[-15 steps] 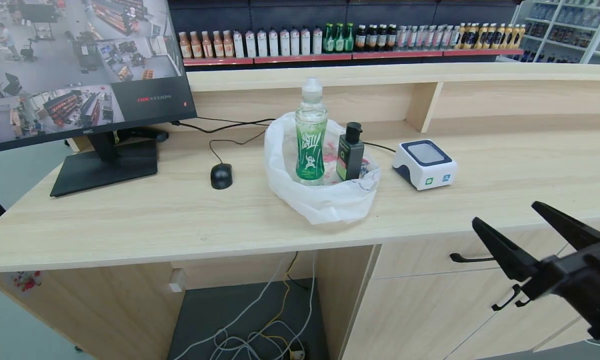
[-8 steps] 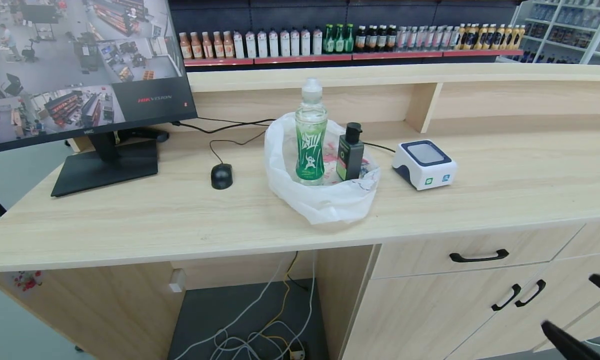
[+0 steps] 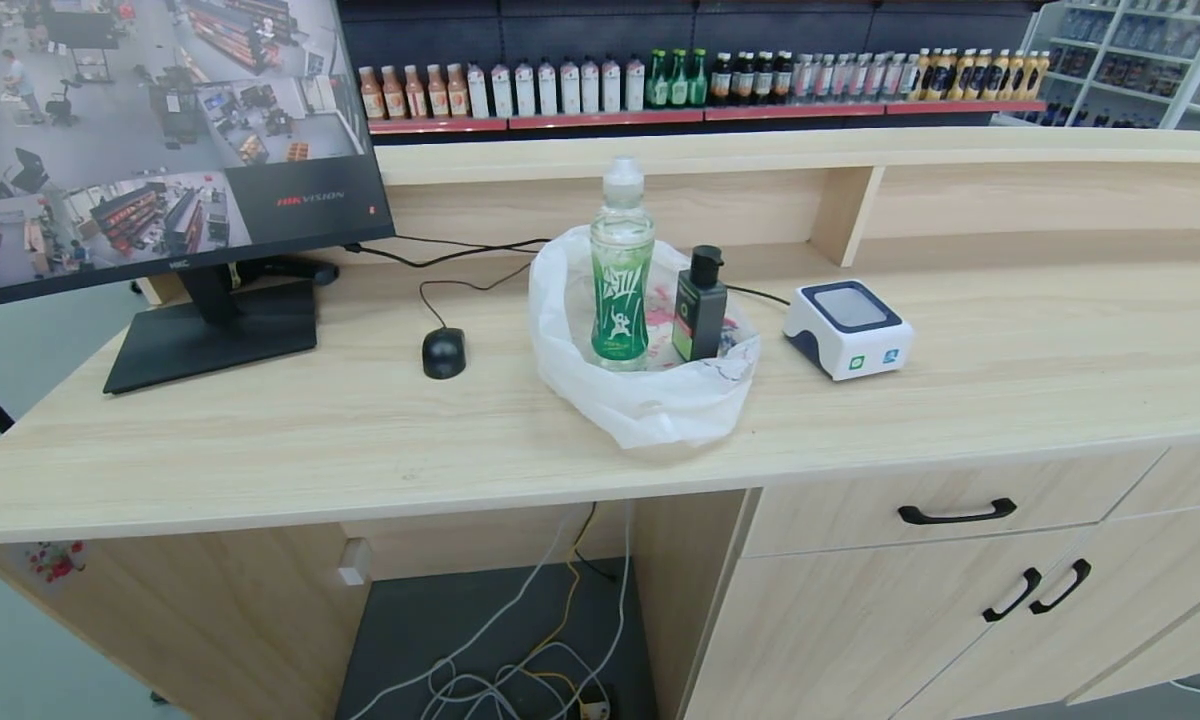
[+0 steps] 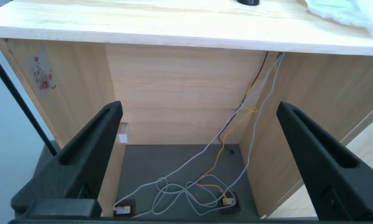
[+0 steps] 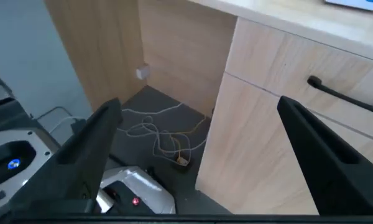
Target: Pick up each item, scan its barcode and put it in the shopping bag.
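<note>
A white plastic shopping bag [image 3: 650,400] sits on the wooden counter [image 3: 260,440] near its middle. Inside it stand a tall clear bottle with a green label [image 3: 621,270] and a small dark green bottle with a black cap [image 3: 701,305]. A white and blue barcode scanner [image 3: 848,328] rests just right of the bag. My left gripper [image 4: 199,149] is open, low in front of the counter's knee space, with nothing between its fingers. My right gripper [image 5: 202,155] is open too, below the counter beside the drawer front, holding nothing.
A monitor [image 3: 150,130] on a black stand and a black mouse [image 3: 443,352] occupy the counter's left part. Loose cables [image 3: 520,640] lie in the knee space below. Drawers with black handles [image 3: 957,515] are at the right. Shelves of bottles line the back wall.
My right gripper has dropped from beside the counter's front right edge down and out of the head view. The bag, bottles and scanner have not moved.
</note>
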Controlling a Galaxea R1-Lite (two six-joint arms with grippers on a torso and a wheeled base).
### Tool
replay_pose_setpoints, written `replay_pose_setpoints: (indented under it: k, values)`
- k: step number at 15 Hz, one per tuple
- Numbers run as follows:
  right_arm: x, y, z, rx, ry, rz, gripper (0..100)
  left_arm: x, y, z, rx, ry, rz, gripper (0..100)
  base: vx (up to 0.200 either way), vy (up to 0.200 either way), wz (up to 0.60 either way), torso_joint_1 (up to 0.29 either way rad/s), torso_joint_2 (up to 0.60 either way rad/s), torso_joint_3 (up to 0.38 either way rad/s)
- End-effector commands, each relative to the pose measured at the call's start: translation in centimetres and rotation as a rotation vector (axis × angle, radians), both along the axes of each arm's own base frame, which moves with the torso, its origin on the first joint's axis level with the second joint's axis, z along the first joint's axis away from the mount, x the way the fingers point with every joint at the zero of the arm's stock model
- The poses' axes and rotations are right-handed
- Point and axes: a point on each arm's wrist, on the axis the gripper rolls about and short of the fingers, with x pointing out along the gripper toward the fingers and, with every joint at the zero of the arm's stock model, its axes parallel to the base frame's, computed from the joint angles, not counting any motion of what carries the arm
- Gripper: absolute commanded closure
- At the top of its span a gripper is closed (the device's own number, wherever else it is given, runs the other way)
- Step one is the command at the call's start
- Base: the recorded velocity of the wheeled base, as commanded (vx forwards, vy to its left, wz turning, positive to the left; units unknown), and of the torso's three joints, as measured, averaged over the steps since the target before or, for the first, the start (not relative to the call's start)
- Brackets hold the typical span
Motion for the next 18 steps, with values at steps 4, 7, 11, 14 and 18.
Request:
replay_pose_setpoints:
  k: [4, 7, 11, 14, 18]
  values:
    - [0.0, 0.7, -0.1, 0.014, 0.079, -0.404, 0, 0.0, 0.0, 0.0, 0.002, 0.000, 0.001, 0, 0.000, 0.000, 0.00, 0.000, 0.00, 0.000]
    - [-0.3, 0.9, -0.2, 0.008, 0.038, -0.550, 0, 0.0, 0.0, 0.0, 0.000, 0.000, 0.001, 0, 0.000, 0.000, 0.00, 0.000, 0.00, 0.000]
    - [-0.8, 1.1, -0.2, 0.083, 0.001, -0.572, 0, 0.0, 0.0, 0.0, 0.000, 0.000, 0.001, 0, 0.000, 0.000, 0.00, 0.000, 0.00, 0.000]
    - [-1.0, 1.1, -0.7, 0.091, -0.066, -0.560, 0, 0.0, 0.0, 0.0, 0.000, 0.000, 0.001, 0, 0.000, 0.000, 0.00, 0.000, 0.00, 0.000]
    - [-0.9, 1.0, -1.0, 0.085, -0.039, -0.590, 0, 0.0, 0.0, 0.0, -0.003, 0.000, 0.001, 0, 0.000, 0.000, 0.00, 0.000, 0.00, 0.000]
